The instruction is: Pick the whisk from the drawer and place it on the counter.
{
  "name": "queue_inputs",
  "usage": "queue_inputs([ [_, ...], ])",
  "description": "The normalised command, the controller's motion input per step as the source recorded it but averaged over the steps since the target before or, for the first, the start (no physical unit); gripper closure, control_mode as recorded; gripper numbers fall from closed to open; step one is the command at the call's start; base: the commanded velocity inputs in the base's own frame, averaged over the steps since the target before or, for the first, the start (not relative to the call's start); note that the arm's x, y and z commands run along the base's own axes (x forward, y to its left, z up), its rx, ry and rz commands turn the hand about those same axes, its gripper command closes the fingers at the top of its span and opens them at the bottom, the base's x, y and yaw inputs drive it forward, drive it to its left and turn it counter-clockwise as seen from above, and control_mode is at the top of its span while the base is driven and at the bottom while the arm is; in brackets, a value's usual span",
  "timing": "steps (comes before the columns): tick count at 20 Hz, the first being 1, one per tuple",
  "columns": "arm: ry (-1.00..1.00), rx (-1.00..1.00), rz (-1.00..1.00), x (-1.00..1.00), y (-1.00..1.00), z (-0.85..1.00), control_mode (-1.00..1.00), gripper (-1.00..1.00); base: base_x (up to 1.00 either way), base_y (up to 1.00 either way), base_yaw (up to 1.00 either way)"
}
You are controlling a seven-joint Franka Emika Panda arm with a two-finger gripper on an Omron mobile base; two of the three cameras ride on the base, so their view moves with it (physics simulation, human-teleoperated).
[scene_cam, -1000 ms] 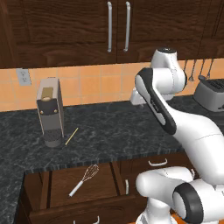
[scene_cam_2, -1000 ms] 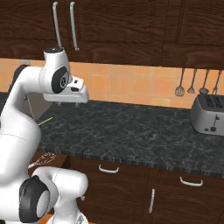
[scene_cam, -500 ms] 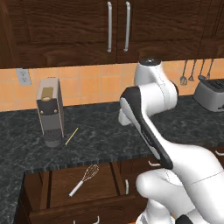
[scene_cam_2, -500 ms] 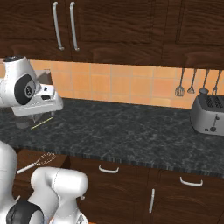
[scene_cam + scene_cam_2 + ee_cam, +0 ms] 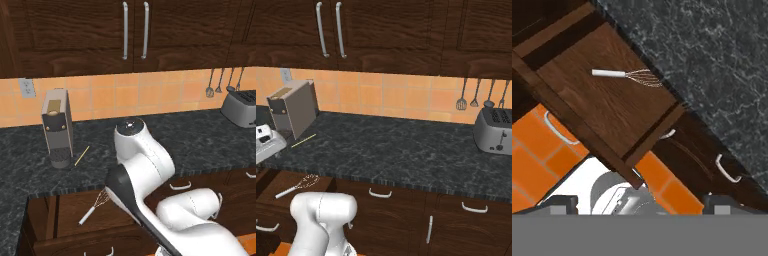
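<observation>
Item: whisk (image 5: pixel 628 75); lies flat on the plain wood bottom of the drawer (image 5: pixel 612 115), beneath the gripper (image 5: pixel 639 205) and ahead of its fingertips in the hand view; wire loops toward the counter (image 5: pixel 712 65), white handle pointing away from it; judged to lie so because the shallow drawer leaves it no way to stand; nothing touches it.

Item: drawer; pulled out from under the counter's rounded edge, its silver handle on the front nearest the gripper; open, presumably so the whisk can be reached from above.

Item: counter; dark speckled stone, beyond the whisk from the gripper; bare stone lies close to the drawer, a likely place to set the whisk down.

Item: coffee machine (image 5: pixel 56 127); upright on the counter, well apart from the gripper; a thin yellow stick (image 5: pixel 82 155) lies just beside it.

Item: toaster (image 5: pixel 495 130); on the counter, far to the other side.

Item: gripper; empty, fingers spread wide apart, the two dark tips standing at either side of the hand view; well above the drawer, not yet descended.

Item: arm (image 5: pixel 140 170); folded low and forward over the drawer, the hand turned downward so its camera looks onto the drawer's bottom; judged a hover before the reach.
</observation>
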Motion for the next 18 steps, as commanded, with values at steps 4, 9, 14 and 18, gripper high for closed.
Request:
queue_inputs([
  [4,0.02,-0.07,0.56,-0.24,0.99,-0.91,-1.00,-1.00,0.00,0.00,0.00],
  [9,0.12,-0.24,0.28,0.02,0.62,-0.82,-1.00,-1.00,0.00,0.00,0.00],
  [14,0.25,-0.24,0.09,0.00,0.29,-0.74,-1.00,-1.00,0.00,0.00,0.00],
  [18,0.31,-0.24,0.01,0.16,0.23,-0.66,-1.00,-1.00,0.00,0.00,0.00],
])
